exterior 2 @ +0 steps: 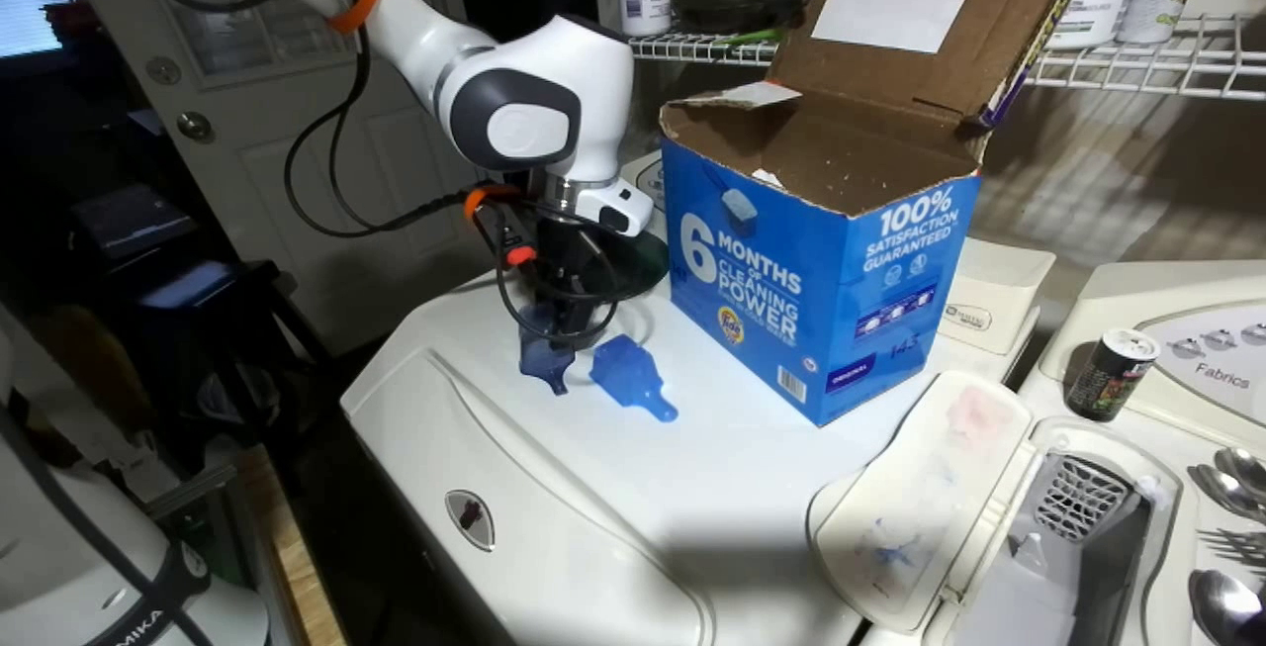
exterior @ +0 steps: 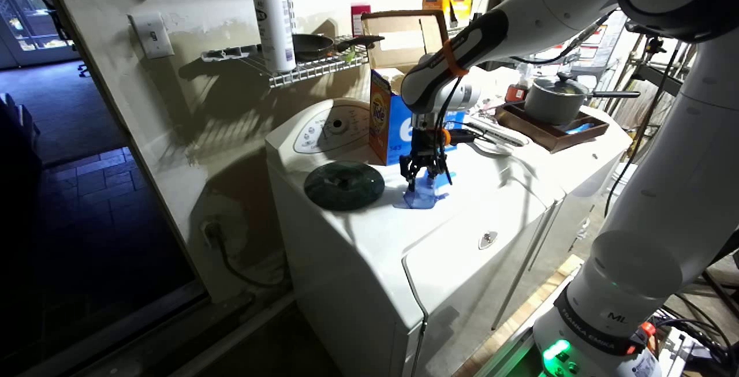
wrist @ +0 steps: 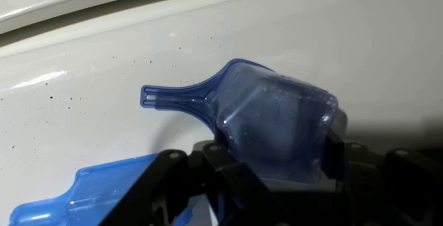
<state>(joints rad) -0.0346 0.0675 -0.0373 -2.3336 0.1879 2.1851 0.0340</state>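
- Wrist view: a black gripper [wrist: 277,146] is pinching a dark blue scoop [wrist: 273,111] by its cup, one finger meeting each side; the scoop is sitting bottom up, its handle pointing toward the view's left.
- Just beside it, a brighter blue scoop [wrist: 104,184] is lying on a white washer [wrist: 346,46], the gripper's black linkage covering part of it.
- In an exterior view, black cables [exterior 2: 425,214] are looping across the gripper and masking its fingers, leaving it unclear whether the held scoop is touching the washer.
- A blue detergent box [exterior 2: 781,329] is standing near the two scoops with its flap raised, blocking the gripper's side toward the wall.
- Farther along, a cream container [exterior 2: 949,488] is lying with its lid flipped back, while a dark can [exterior 2: 1113,374] and spoons [exterior 2: 1221,601] are resting beyond.
- In an exterior view, a dark green disc [exterior: 323,192] is resting near the gripper; a pot [exterior: 551,105] is sitting in a brown tray [exterior: 571,140] farther off.
- Above, a white pump bottle [exterior: 274,28] and a frying pan [exterior: 312,47] are occupying a wire shelf [exterior: 317,70].
- The white robot arm [exterior: 641,221] is filling the right side, hiding part of the room.
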